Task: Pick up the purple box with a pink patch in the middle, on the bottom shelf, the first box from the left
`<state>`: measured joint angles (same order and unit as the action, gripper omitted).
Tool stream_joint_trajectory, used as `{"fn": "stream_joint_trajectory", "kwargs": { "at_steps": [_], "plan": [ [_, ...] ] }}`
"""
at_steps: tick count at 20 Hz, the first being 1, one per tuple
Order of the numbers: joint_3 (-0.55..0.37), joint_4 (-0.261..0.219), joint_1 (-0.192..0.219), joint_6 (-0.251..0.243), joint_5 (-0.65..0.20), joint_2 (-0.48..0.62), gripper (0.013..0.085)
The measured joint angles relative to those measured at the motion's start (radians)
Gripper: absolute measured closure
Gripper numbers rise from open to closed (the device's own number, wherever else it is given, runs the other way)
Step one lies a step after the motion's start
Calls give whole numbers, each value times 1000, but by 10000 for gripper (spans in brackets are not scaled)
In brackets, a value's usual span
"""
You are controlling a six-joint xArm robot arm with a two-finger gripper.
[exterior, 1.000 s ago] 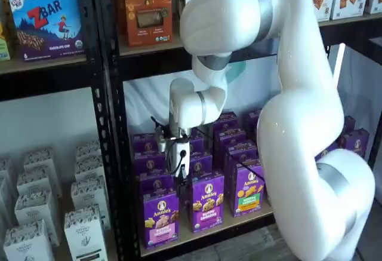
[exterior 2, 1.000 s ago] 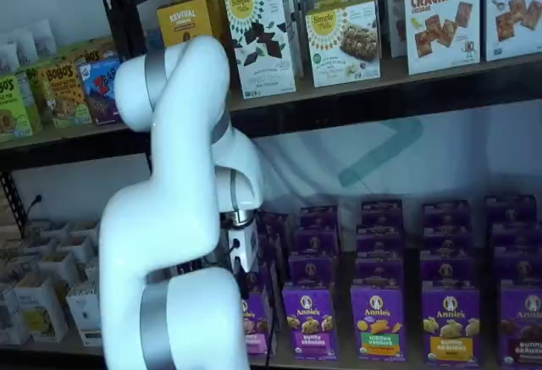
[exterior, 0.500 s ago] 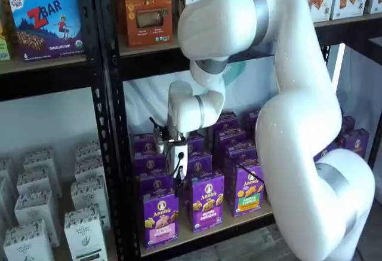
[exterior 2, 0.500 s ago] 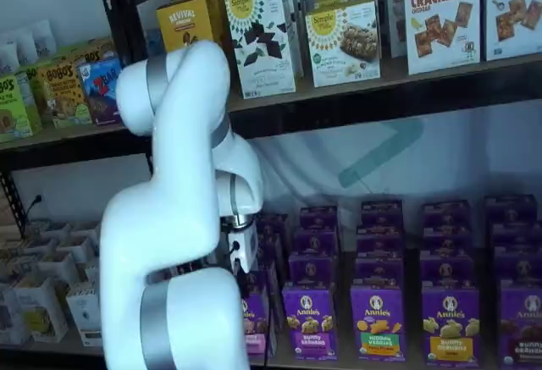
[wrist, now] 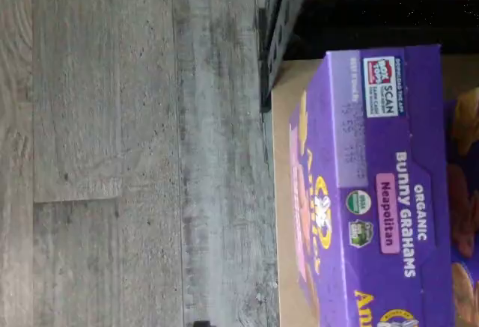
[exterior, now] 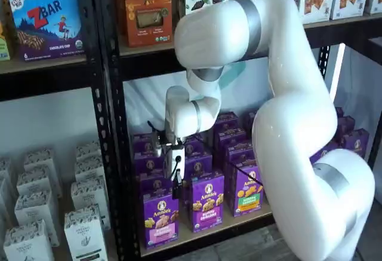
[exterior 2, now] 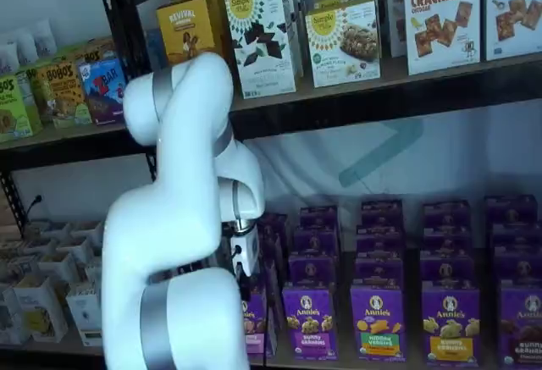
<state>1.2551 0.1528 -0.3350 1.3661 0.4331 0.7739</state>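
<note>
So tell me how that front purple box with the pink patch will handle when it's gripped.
The purple box looks like a thin carton, so probably light and crushable under a hard squeeze. It stands tall and narrow on the bottom shelf, so a nudge may tip it. Its smooth faces may be slippery.

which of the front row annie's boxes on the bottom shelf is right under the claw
The purple box with the pale pink patch, at the row's end beside the black upright. The claw hangs just above it; the next two boxes along the front row carry a magenta patch and a green one.
</note>
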Motion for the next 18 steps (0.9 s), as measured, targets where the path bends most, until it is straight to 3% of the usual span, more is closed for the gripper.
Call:
{"fn": "stream_joint_trajectory", "kwargs": {
  "at_steps": [18],
  "plan": [
    [221,-93,5,-79,72,189,130]
  ]
}}
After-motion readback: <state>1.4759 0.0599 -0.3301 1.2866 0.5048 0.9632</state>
